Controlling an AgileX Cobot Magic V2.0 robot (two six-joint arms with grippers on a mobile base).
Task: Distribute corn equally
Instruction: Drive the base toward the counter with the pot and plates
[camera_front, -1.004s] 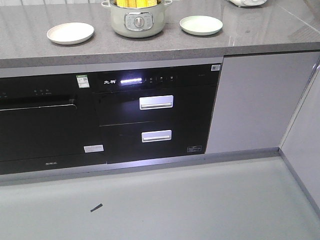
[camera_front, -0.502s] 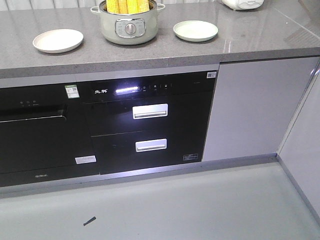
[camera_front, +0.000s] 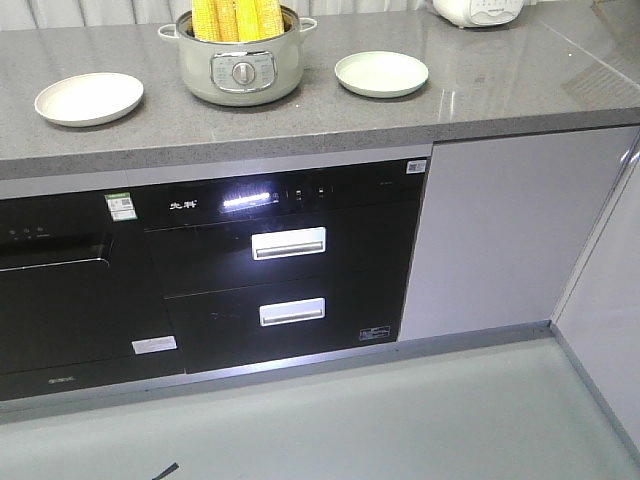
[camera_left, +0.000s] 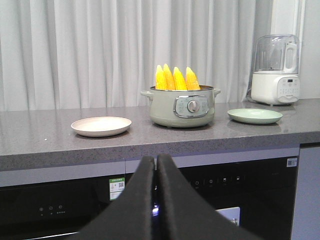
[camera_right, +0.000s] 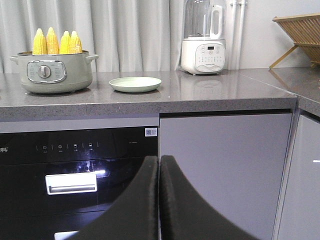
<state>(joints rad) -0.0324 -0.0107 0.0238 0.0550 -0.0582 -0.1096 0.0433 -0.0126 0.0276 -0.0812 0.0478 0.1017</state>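
Four cobs: the corn (camera_left: 175, 78) stands upright, pale tips up, packed side by side in the pale green pot (camera_left: 182, 107) on the grey counter (camera_left: 40, 137).
Shift in front view: against a second ago, the pot, both plates and the counter edge sit lower and further left in the picture. The pot, then cut by the top edge, now shows its rim with the cobs above it.
Floor mark: the dark streak (camera_front: 165, 470) has slid down to the bottom edge.
Unchanged: the corn is in the pot as before, with a plate on either side.
Left gripper (camera_left: 155, 160): black fingers pressed together with nothing between them, low before the counter front, pointing at the pot.
Right gripper (camera_right: 159, 160): fingers likewise pressed together and bare, facing the cabinet fronts to the right of the pot.
Cream plate (camera_left: 101, 126): left of the pot, apart from it.
Green plate (camera_left: 255, 116): right of the pot, apart from it.
Blender (camera_left: 275, 70): white base and clear jug, at the back right by the curtain.
Wooden rack (camera_right: 300, 32): far right, on the side counter.
Below: black built-in unit (camera_front: 290, 270) with a lit display and two silver handles.
In the way: the pot wall hides the cobs' lower halves, and the counter edge lies between both grippers and the pot.
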